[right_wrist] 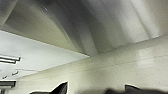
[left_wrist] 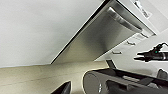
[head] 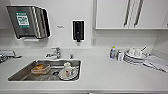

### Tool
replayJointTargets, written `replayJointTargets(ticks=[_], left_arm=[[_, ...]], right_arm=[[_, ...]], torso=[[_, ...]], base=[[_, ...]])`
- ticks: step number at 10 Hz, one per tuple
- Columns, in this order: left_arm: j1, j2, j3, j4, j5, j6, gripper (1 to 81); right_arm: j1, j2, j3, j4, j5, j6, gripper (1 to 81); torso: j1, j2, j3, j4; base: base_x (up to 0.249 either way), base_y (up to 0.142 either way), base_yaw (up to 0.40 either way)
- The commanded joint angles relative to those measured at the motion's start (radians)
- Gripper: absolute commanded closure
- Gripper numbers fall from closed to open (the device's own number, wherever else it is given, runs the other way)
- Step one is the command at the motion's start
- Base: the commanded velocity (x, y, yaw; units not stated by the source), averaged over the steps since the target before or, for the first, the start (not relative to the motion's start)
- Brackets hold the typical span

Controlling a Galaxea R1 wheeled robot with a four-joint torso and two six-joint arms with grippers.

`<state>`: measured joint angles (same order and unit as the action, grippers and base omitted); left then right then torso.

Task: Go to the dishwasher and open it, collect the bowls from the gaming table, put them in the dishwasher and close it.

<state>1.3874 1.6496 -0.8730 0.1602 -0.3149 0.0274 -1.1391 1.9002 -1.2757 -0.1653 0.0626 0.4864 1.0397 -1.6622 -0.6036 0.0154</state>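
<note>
The white countertop (head: pixel 105 72) runs across the head view, with white upper cabinets (head: pixel 117 13) on the wall above its right part. A stainless sink (head: pixel 22 73) is set into the counter on the left; inside it sit an orange-tinted container (head: pixel 40 68) and a white cup on a plate (head: pixel 67 71). A faucet (head: pixel 56 52) stands at the sink's rear edge. On the wall hang a steel paper-towel dispenser (head: pixel 28 21) and a dark soap dispenser (head: pixel 78 30). To the right on the counter sits a stack of plates (head: pixel 133 58) with cups on top, and just beside it a small bottle (head: pixel 113 53).

The dishwasher (left_wrist: pixel 100 40) appears in the left wrist view: brushed steel front, bar handle (left_wrist: pixel 122 20) along one edge, door shut flush, beside white drawer fronts (left_wrist: pixel 120 51).

Left and right grippers: look open; fingertips apart at the bottom edge of both wrist views.
</note>
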Motion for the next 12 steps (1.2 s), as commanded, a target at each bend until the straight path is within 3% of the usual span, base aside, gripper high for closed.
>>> replayJointTargets(ticks=[1, 3, 4, 7, 8, 10, 11, 12], left_arm=[[-0.055, -0.057, 0.031, 0.022, 0.020, 0.006, 1.0], [-0.055, -0.052, 0.029, 0.024, 0.022, 0.006, 1.0], [-0.055, -0.057, 0.029, 0.024, 0.020, 0.011, 1.0], [-0.054, -0.111, 0.071, 0.027, -0.020, 0.016, 1.0], [-0.055, -0.124, 0.086, 0.036, -0.030, 0.016, 1.0], [-0.055, -0.132, 0.091, 0.039, -0.070, 0.014, 1.0], [-0.055, -0.129, 0.092, 0.039, -0.072, 0.012, 1.0], [-0.055, -0.126, 0.092, 0.044, -0.078, 0.012, 1.0]], right_arm=[[0.297, -0.138, 0.167, 0.001, -0.231, 0.136, 1.0], [0.408, -0.162, 0.200, 0.004, -0.317, 0.173, 1.0], [0.454, -0.165, 0.210, 0.006, -0.349, 0.193, 1.0], [0.546, -0.165, 0.228, 0.009, -0.417, 0.239, 1.0], [0.569, -0.165, 0.234, 0.009, -0.440, 0.251, 1.0], [0.609, -0.165, 0.240, 0.010, -0.460, 0.270, 1.0], [0.621, -0.166, 0.247, 0.009, -0.460, 0.278, 1.0], [0.637, -0.166, 0.254, 0.010, -0.461, 0.282, 1.0]], torso=[[0.000, 0.000, 0.000, 0.000], [-0.002, 0.001, 0.000, 0.000], [0.063, -0.099, 0.000, 0.000], [0.091, -0.145, 0.000, 0.000], [0.048, -0.078, 0.000, 0.000], [0.081, -0.132, 0.000, 0.000], [0.085, -0.137, -0.094, 0.000], [0.088, -0.142, -0.099, 0.000]], base=[[0.000, 0.000, 0.000], [0.000, 0.000, 0.000], [0.000, 0.000, 0.000], [0.000, 0.000, 0.000], [0.000, 0.000, 0.000], [0.000, 0.000, 0.000], [0.000, 0.000, 0.000], [0.000, 0.000, 0.000]])
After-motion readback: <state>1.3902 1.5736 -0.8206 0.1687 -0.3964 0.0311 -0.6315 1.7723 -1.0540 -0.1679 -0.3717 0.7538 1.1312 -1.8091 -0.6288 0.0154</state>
